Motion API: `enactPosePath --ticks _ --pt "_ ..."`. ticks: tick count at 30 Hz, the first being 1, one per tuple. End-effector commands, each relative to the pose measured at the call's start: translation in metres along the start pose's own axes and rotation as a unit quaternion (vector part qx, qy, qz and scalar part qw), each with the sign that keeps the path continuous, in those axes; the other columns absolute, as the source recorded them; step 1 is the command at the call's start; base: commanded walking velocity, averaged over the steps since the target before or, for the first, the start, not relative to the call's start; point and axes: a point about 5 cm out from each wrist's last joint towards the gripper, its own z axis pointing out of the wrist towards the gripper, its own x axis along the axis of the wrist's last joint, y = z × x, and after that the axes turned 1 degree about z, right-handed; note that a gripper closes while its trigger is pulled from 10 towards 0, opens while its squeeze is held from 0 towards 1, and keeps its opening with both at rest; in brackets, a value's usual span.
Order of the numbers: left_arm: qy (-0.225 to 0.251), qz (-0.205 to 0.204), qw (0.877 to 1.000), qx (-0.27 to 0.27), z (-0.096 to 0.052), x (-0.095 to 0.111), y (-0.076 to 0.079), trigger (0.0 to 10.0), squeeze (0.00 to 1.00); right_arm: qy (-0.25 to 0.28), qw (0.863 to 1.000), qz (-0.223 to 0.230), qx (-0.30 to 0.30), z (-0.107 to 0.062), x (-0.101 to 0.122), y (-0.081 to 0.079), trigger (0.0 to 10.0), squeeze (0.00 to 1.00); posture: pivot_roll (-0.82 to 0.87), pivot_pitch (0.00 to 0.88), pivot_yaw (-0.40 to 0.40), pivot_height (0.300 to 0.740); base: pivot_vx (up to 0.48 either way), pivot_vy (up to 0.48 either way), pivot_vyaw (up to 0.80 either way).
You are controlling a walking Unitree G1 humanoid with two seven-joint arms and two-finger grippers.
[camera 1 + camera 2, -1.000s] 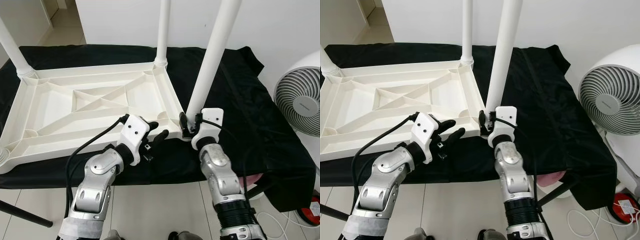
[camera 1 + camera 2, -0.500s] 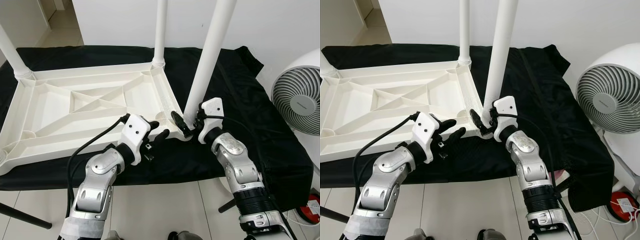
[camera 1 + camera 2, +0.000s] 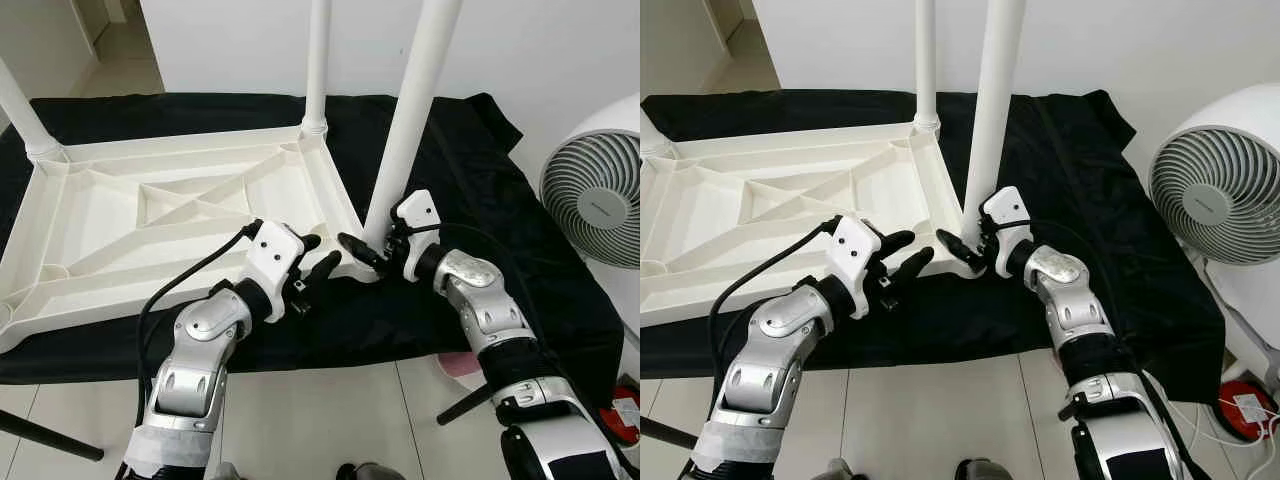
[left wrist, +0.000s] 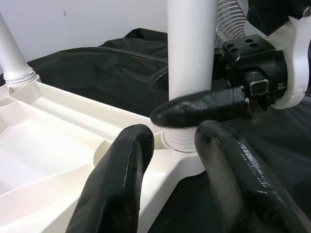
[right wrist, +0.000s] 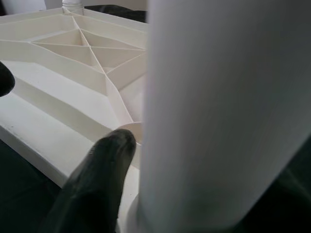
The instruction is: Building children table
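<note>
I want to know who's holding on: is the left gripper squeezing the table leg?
No, the left gripper is open near the tabletop rim, apart from the leg.

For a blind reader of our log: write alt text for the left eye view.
The right gripper clasps the base of a white leg standing in the near right corner of an upturned white tabletop on a black cloth. The left gripper hovers open beside that corner. A white fan stands at the right.
</note>
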Motion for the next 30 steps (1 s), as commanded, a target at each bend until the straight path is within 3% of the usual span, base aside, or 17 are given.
enactPosePath --ticks 1,8,12,16,18,19,21,28,29,30 --pt "-0.005 -0.002 0.997 0.074 0.001 -0.003 -0.007 10.0 0.00 -0.024 0.999 0.026 0.019 -0.002 -0.016 -0.007 0.0 0.00 -0.10 0.068 0.010 0.740 0.000 0.000 0.00" --pt "-0.003 -0.004 0.997 0.072 0.002 -0.003 -0.005 10.0 0.00 -0.017 0.998 0.049 0.023 -0.004 -0.023 -0.006 0.0 0.00 -0.11 0.073 0.011 0.740 0.000 0.000 0.00" --pt "-0.013 0.002 0.998 0.061 -0.001 -0.009 -0.002 10.0 0.00 0.019 0.997 0.065 -0.035 -0.005 -0.021 -0.015 0.0 0.00 -0.11 0.081 0.004 0.740 0.000 0.000 0.00" --pt "-0.015 0.003 0.998 0.061 -0.001 -0.010 -0.001 10.0 0.00 0.026 0.996 0.064 -0.054 -0.006 -0.020 -0.019 0.0 0.00 -0.11 0.083 0.002 0.740 0.000 0.000 0.00" --pt "-0.018 0.004 0.998 0.063 -0.002 -0.012 -0.001 10.0 0.00 0.049 0.992 0.082 -0.077 -0.007 -0.014 -0.036 0.0 0.00 -0.11 0.089 -0.003 0.740 0.000 0.000 0.00" --pt "-0.018 0.004 0.998 0.063 -0.002 -0.012 -0.001 10.0 0.00 0.049 0.992 0.082 -0.077 -0.007 -0.014 -0.036 0.0 0.00 -0.11 0.089 -0.003 0.740 0.000 0.000 0.00" --pt "-0.021 0.006 0.998 0.065 -0.005 -0.013 0.000 10.0 0.00 0.084 0.985 0.104 -0.105 -0.010 -0.002 -0.057 0.0 0.00 -0.11 0.094 -0.011 0.740 0.000 0.000 0.00" --pt "-0.024 0.007 0.997 0.069 -0.006 -0.014 -0.003 10.0 0.00 0.088 0.979 0.094 -0.157 -0.019 0.002 -0.059 0.0 0.00 -0.12 0.098 -0.011 0.740 0.000 0.000 0.00" --pt "-0.025 0.008 0.997 0.071 -0.007 -0.014 -0.004 10.0 0.00 0.087 0.976 0.096 -0.173 -0.020 0.001 -0.057 9.8 0.00 -0.12 0.098 -0.010 0.740 0.000 0.000 0.00" --pt "-0.025 0.008 0.997 0.071 -0.007 -0.014 -0.004 10.0 0.00 0.087 0.976 0.096 -0.173 -0.020 0.001 -0.057 9.8 0.00 -0.12 0.098 -0.010 0.740 0.000 0.000 0.00"
